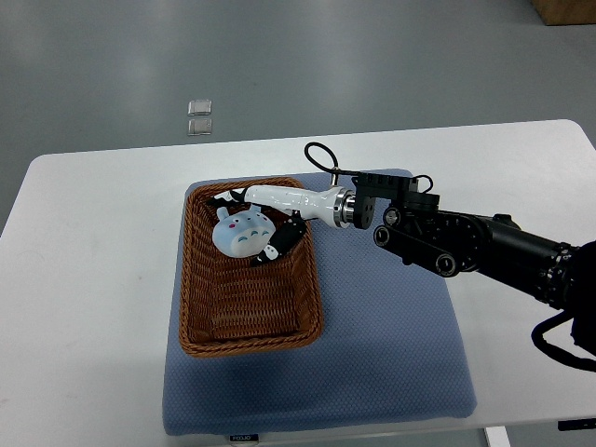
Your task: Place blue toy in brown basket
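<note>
The blue toy (241,231), a pale blue round plush with a white belly, sits inside the brown wicker basket (244,326) near its far end. My right hand (251,226) reaches in from the right over the basket's far right rim. Its white palm lies above the toy and its black fingers (277,245) curl around it on both sides, touching it. The toy looks to rest at or just above the basket floor. The left arm does not show.
The basket stands on a blue-grey mat (382,354) on a white table (84,279). The black right arm (475,244) crosses the mat's far right part. Two small clear squares (199,117) lie on the floor beyond the table.
</note>
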Action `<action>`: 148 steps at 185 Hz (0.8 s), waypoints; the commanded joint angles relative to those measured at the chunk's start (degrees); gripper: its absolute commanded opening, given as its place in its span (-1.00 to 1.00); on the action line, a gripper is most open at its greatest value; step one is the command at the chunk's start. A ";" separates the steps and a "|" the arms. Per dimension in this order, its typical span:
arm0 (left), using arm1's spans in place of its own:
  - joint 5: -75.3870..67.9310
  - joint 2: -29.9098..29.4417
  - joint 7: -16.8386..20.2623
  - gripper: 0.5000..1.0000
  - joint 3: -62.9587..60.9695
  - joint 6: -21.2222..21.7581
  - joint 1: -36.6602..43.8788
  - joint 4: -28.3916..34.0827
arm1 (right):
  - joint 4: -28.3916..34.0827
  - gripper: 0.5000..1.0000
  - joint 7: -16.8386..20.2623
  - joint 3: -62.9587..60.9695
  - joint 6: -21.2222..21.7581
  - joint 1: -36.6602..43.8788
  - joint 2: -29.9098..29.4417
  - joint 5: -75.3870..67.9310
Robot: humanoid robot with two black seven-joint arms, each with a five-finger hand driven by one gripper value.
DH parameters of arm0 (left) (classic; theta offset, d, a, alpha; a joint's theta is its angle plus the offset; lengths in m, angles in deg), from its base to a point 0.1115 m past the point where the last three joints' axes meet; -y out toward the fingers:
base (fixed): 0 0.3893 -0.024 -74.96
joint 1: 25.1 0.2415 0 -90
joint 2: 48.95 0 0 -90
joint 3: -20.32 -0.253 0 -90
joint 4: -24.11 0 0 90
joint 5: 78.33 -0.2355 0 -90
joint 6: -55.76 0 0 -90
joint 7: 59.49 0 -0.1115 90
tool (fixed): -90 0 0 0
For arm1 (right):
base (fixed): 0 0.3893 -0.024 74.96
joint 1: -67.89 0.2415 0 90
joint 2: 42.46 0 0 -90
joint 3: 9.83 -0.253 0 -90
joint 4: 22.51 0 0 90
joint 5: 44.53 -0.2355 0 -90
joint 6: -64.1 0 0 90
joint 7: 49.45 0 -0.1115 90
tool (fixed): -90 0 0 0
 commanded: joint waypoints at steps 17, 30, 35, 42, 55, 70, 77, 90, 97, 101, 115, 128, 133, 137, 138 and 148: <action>-0.04 0.00 0.00 1.00 0.00 0.00 0.01 0.00 | -0.20 0.64 4.80 -2.56 6.40 1.90 0.09 -15.15; 0.05 0.00 0.00 1.00 0.00 0.00 0.01 0.00 | -0.20 0.64 6.91 -5.01 8.77 1.90 1.23 -22.00; -0.04 0.00 0.00 1.00 0.00 0.00 -0.07 0.00 | -0.20 0.64 7.17 -5.63 9.21 1.81 1.67 -23.50; 0.05 0.00 0.00 1.00 0.00 0.00 0.01 0.00 | -0.29 0.64 7.26 -6.42 9.57 1.72 2.38 -25.35; 0.05 0.00 0.00 1.00 0.00 0.00 0.01 0.00 | -0.47 0.64 7.35 -8.18 9.83 1.55 3.78 -28.25; -0.04 0.00 0.00 1.00 0.00 0.00 0.01 0.00 | -1.35 0.64 7.52 -10.82 10.18 0.93 4.93 -31.77; -0.04 0.00 0.00 1.00 0.00 0.00 0.01 0.00 | -2.14 0.64 7.87 -12.13 10.27 -0.12 5.63 -34.04; -0.04 0.00 0.00 1.00 0.00 0.00 0.01 0.00 | -2.23 0.64 10.77 -13.37 10.36 -2.06 7.21 -37.74; -0.04 0.00 0.00 1.00 0.00 0.00 0.01 0.00 | -2.31 0.64 12.70 -13.72 10.27 -2.67 7.74 -39.76; -0.04 0.00 0.00 1.00 0.00 0.00 0.01 0.00 | -2.49 0.64 13.49 -13.89 10.27 -3.11 7.91 -40.90; -0.04 0.00 0.00 1.00 0.00 0.00 0.01 0.00 | -3.19 0.65 15.69 -14.60 10.27 -4.25 8.27 -45.21; -0.04 0.00 0.00 1.00 0.00 0.00 0.01 0.00 | -3.81 0.65 17.45 -15.21 10.18 -5.13 9.23 -49.61; -0.04 0.00 0.00 1.00 0.00 0.00 -0.07 0.00 | -3.98 0.65 18.24 -15.74 10.18 -5.48 9.85 -52.32; -0.04 0.00 0.00 1.00 0.00 0.00 0.01 0.00 | -4.07 0.65 18.77 -16.26 10.27 -5.57 10.20 -54.43; -0.04 0.00 0.00 1.00 0.00 0.00 0.01 0.00 | -4.07 0.65 18.77 -16.27 10.27 -5.57 10.20 -54.44; -0.04 0.00 0.00 1.00 0.00 0.00 0.01 0.00 | -4.16 0.65 20.18 -17.41 10.36 -6.28 11.08 -59.71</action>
